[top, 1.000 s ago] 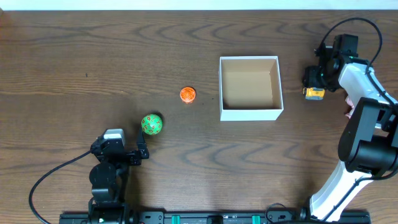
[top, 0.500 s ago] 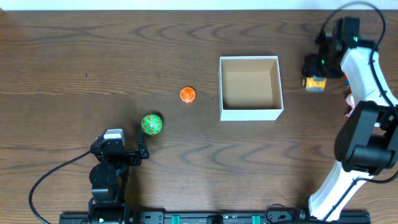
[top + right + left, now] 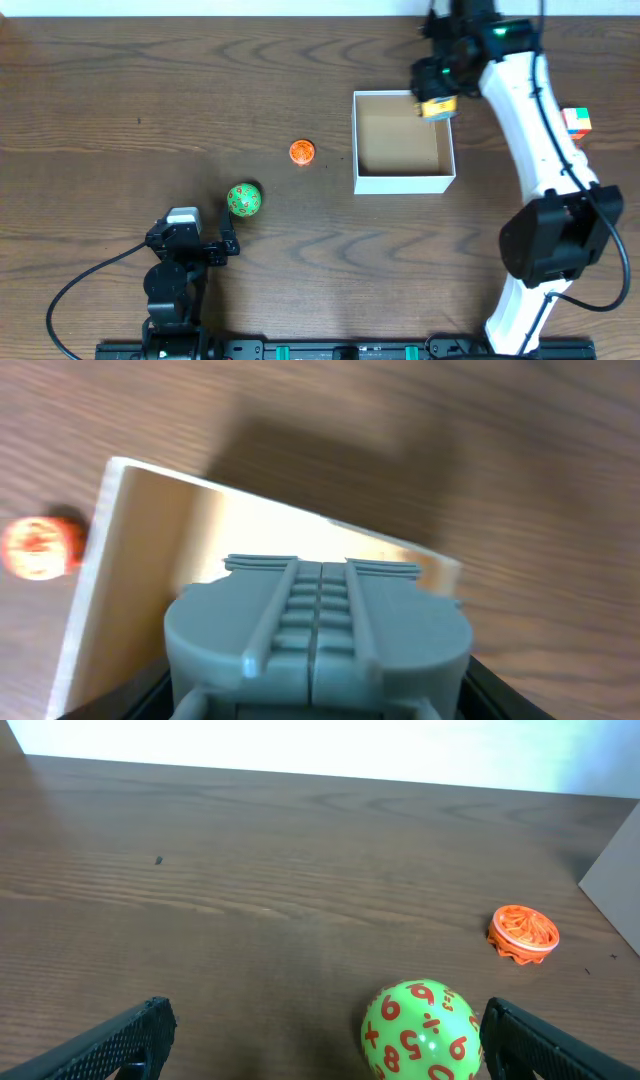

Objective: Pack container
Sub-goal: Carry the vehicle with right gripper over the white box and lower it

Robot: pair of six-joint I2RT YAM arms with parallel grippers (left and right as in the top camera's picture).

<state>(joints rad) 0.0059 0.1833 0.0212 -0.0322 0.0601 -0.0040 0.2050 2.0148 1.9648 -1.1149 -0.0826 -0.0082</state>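
Two jaws of the right gripper [image 3: 436,96] clamp a grey-and-yellow toy [image 3: 318,630] over the upper-right corner of the container [image 3: 403,182], right of frame centre. Delivery seems underway: next, lower and release inside. Lower left, the left gripper [image 3: 325,1036] gapes empty beside the green ball [image 3: 420,1038].

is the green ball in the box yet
No, the green ball lies on the table, well left of the container.

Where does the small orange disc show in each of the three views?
Overhead: disc left of centre, a little left of the box.
Left wrist: disc at right, near the box wall at the edge.
Right wrist: disc at the left edge, blurred, beside the box.
Shared landmark: the box.
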